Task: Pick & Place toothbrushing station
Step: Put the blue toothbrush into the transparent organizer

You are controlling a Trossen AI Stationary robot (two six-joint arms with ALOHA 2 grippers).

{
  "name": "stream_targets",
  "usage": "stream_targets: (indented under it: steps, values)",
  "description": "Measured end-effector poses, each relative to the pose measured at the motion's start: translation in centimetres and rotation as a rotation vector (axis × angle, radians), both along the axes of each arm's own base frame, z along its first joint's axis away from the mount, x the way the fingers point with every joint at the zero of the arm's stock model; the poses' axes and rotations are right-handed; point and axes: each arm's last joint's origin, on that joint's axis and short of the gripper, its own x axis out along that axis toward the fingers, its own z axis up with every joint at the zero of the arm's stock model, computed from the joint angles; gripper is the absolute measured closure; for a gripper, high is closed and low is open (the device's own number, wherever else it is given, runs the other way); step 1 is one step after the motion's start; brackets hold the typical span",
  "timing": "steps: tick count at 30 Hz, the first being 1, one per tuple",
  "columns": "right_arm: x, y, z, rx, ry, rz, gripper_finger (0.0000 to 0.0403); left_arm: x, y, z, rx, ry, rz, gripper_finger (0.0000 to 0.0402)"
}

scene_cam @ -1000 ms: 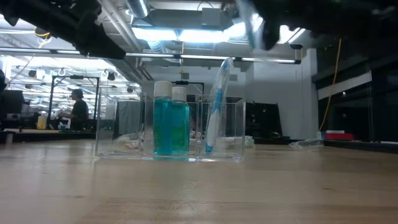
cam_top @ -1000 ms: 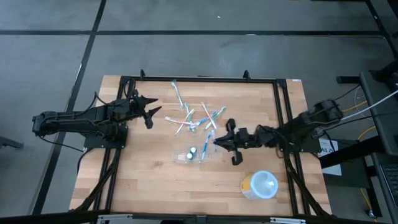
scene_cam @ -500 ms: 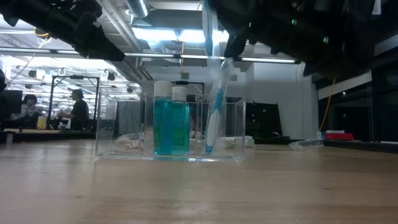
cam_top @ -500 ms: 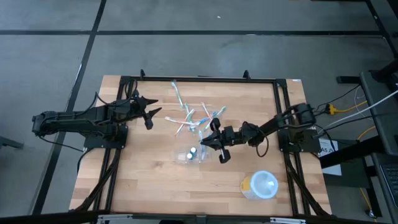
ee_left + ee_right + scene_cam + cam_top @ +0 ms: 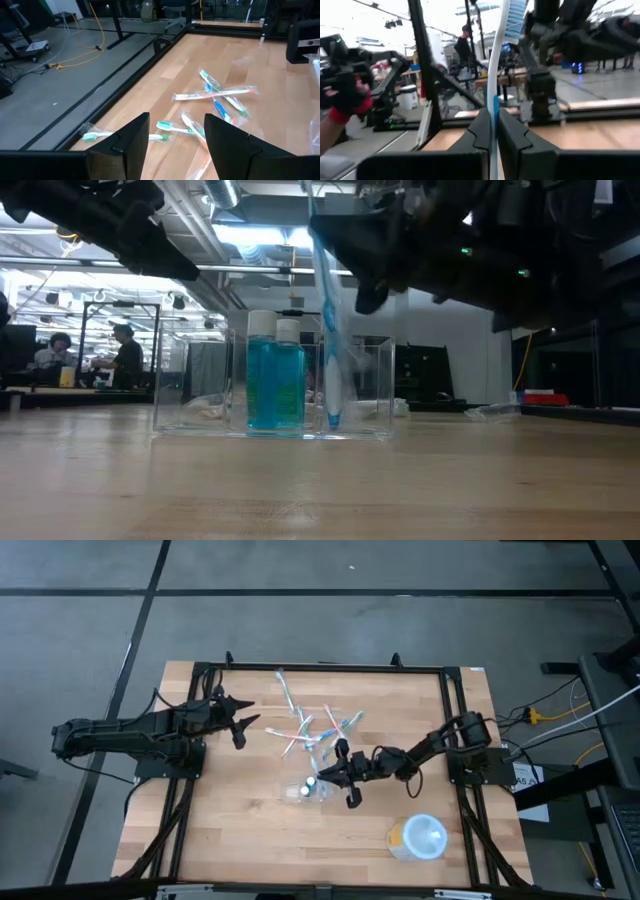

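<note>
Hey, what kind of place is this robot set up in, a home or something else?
Probably a robotics lab or workshop, not a home: a wooden workbench with framed arm mounts on a bare grey floor, exposed ceiling ducts and strip lights, and people at desks in the open room behind.

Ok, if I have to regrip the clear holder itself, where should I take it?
Probably from straight above, by a bare long wall of the toothbrushing station at its open end. The blue bottles and the toothbrush shut in the right gripper crowd the middle; left gripper waits clear.
</note>
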Motion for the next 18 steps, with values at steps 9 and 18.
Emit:
stream_targets:
  steps: [9,18]
  values:
    - [-1.9,1.6,-1.3,0.028,0.076,-0.075,0.0389,0.0,-0.1,0.0,-0.015,-0.005,-0.019,0.0217]
    - [-2.7,1.9,-2.0,0.062,0.125,-0.240,0.0352,0.1,-0.1,0.0,-0.024,-0.008,-0.038,0.0217]
